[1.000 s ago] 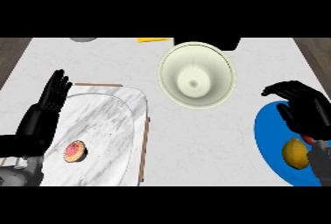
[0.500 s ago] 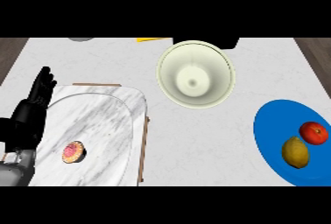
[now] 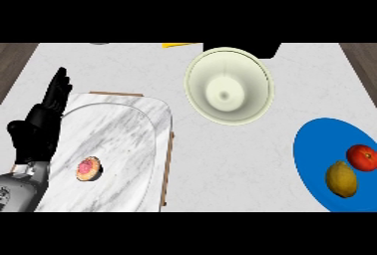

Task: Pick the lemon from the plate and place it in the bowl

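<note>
The lemon (image 3: 341, 178) lies on the plate (image 3: 315, 149) at right; the bowl (image 3: 250, 85) sits behind it, leftward; a tray (image 3: 121, 144) lies far left.

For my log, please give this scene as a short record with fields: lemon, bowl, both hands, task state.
lemon: on the plate, beside a red fruit
bowl: empty, left of the plate and farther back
left hand: open, resting at the view's left
right hand: not in view
task state: lemon not yet picked

Yellow lemon (image 3: 341, 179), red apple (image 3: 363, 157), blue plate (image 3: 316, 159); cream bowl (image 3: 228, 85); white-grey marbled tray (image 3: 117, 144); pink-iced cupcake (image 3: 88, 169); black left hand (image 3: 40, 127).
</note>
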`<state>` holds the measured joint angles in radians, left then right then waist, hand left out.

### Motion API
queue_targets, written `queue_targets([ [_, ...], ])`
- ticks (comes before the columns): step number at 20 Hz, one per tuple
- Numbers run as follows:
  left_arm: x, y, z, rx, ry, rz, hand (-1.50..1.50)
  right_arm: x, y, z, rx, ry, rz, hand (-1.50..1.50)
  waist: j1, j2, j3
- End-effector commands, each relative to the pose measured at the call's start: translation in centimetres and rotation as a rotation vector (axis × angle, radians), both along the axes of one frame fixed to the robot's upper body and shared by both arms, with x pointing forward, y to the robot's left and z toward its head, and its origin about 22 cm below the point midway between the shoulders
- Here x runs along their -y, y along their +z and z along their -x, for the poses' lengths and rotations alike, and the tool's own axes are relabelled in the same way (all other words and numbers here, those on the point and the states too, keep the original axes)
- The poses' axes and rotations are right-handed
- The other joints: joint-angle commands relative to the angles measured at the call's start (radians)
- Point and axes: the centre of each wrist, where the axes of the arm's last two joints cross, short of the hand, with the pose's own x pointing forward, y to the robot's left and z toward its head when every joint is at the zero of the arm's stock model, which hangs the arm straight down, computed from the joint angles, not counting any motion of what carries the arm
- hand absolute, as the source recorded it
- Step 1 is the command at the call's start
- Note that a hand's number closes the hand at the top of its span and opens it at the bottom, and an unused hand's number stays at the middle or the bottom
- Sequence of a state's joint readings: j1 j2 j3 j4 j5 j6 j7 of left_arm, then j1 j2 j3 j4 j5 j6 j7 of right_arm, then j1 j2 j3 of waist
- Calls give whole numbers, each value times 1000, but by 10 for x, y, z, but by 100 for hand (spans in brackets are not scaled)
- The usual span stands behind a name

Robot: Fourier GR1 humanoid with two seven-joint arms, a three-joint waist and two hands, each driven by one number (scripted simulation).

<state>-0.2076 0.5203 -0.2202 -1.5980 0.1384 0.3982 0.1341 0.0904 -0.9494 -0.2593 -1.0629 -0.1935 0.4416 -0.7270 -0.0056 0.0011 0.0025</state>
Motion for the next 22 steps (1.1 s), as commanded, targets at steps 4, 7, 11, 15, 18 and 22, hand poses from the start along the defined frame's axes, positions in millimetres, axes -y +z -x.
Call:
queue_targets([
  [4,23,-9,-1,8,-8,6,0,-29,18,-24,-162,180,260,-150,10,-1,-3],
  [7,9,-9,1,10,-1,-3,0,-36,29,-31,-201,226,287,-150,9,-2,-3],
  [11,-8,1,-17,-19,-10,6,0,-62,17,-47,-264,300,305,-150,7,0,-3],
  [15,-8,-6,-3,-10,0,15,0,-69,19,-51,-315,340,379,-150,8,-1,-3],
  [18,14,10,-13,0,1,0,0,-112,-17,-54,-349,340,420,-150,3,-1,-3],
  [22,19,-8,-18,-10,-2,-2,0,-95,-16,-52,-446,310,532,-150,3,0,-3],
])
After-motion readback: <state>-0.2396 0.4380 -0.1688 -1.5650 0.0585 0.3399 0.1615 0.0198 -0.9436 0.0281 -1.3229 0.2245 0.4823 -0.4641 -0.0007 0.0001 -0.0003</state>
